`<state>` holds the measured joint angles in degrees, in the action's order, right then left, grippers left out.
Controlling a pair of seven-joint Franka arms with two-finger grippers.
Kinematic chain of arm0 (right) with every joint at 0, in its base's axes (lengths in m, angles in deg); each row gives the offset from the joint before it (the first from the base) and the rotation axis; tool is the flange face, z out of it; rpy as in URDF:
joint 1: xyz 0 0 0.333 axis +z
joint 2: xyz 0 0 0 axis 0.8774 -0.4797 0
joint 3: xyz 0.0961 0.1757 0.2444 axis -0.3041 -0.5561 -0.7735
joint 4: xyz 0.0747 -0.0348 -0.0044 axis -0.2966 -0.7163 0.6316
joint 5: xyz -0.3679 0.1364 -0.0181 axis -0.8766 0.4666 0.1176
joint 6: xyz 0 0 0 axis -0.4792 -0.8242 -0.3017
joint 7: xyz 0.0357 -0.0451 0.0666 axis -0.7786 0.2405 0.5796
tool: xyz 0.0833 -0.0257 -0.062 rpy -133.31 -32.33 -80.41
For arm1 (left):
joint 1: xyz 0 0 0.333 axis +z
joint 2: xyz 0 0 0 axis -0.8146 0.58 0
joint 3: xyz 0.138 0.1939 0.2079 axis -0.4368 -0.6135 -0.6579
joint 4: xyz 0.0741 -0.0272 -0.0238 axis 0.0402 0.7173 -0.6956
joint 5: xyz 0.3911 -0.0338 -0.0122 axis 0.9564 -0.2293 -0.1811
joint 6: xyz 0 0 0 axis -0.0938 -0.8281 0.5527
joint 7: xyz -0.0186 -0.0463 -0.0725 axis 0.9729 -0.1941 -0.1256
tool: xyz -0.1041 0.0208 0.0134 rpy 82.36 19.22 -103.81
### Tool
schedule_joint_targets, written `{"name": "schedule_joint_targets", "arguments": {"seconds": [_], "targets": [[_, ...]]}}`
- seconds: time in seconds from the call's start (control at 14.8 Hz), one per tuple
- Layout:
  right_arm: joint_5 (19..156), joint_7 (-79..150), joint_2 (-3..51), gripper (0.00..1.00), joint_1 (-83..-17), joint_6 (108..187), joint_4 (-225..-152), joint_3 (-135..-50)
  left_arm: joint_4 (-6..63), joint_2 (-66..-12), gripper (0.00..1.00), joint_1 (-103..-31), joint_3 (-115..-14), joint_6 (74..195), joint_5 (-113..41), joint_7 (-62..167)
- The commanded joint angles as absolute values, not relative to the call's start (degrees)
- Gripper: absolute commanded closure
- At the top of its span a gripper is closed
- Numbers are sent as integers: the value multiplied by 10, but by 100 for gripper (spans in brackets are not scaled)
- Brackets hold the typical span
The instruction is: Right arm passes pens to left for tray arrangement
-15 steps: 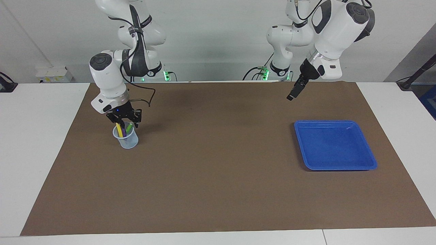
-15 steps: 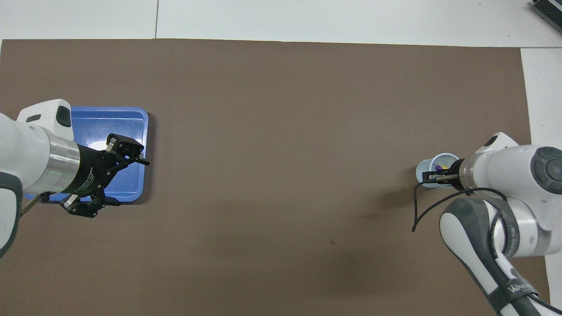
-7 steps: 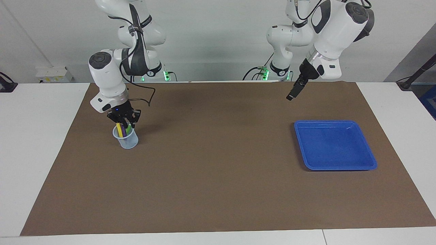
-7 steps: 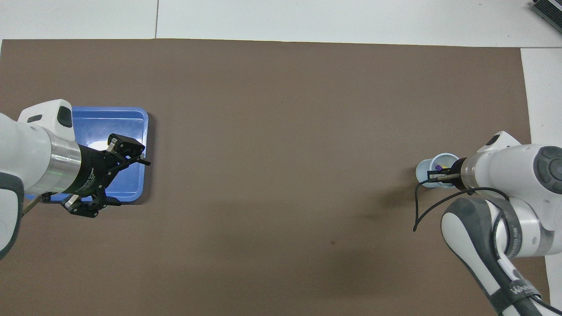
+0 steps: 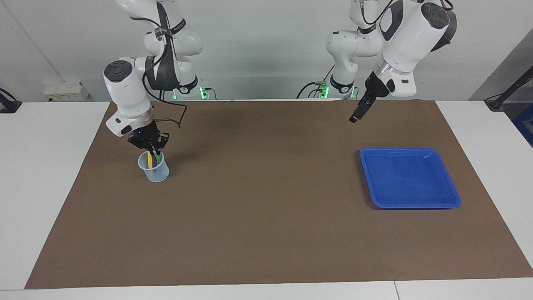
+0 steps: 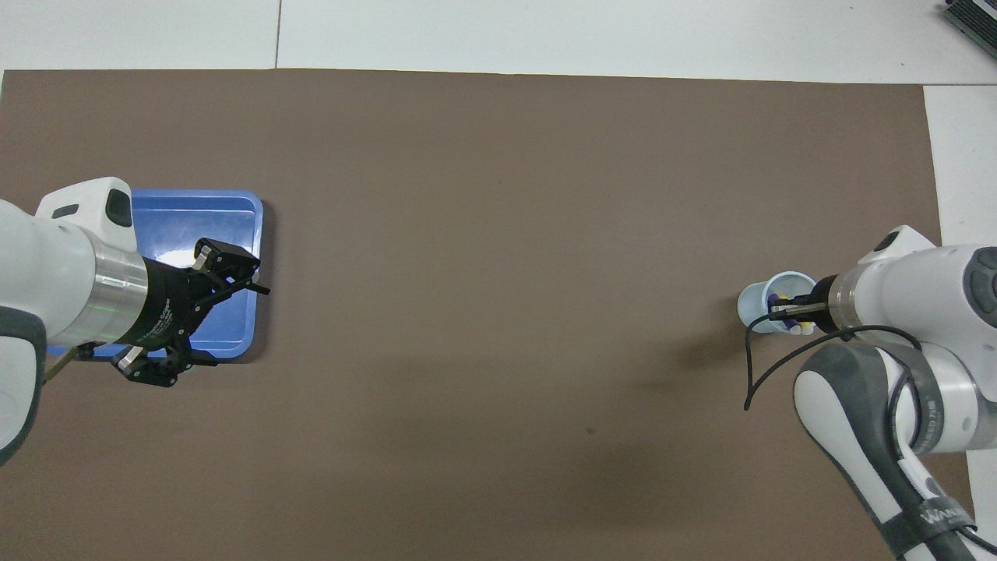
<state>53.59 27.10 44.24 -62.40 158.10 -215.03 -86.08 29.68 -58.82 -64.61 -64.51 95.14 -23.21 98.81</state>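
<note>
Right gripper point(image 5: 152, 146) closed, lifting green pen point(image 5: 155, 158); grip point hidden.

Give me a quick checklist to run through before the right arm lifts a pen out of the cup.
1. Right gripper shut at the cup's mouth: ok.
2. Which pen it grips, green pen or another: cannot tell.
3. Yellow pen standing in the cup: ok.
4. Cup upright on the brown mat: ok.
5. Left gripper open and waiting in the air near the blue tray: ok.
6. Tray free of pens: ok.
</note>
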Motion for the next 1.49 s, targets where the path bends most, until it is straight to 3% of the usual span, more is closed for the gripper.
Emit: {"name": "schedule_joint_targets", "arguments": {"seconds": [0.0,0.75,1.15,1.42], "targets": [[530,279,437,100,-629,1567,-2149,-863,320,-607,0,-661,-652,964,-237,999],[530,279,451,100,-629,1469,-2084,-858,323,-607,0,-661,-652,964,-237,999],[529,280,463,100,-629,1351,-1995,-857,326,-611,0,-661,-652,968,-237,999],[529,280,483,100,-628,1320,-1978,-857,337,-615,0,-662,-652,975,-237,999]]}}
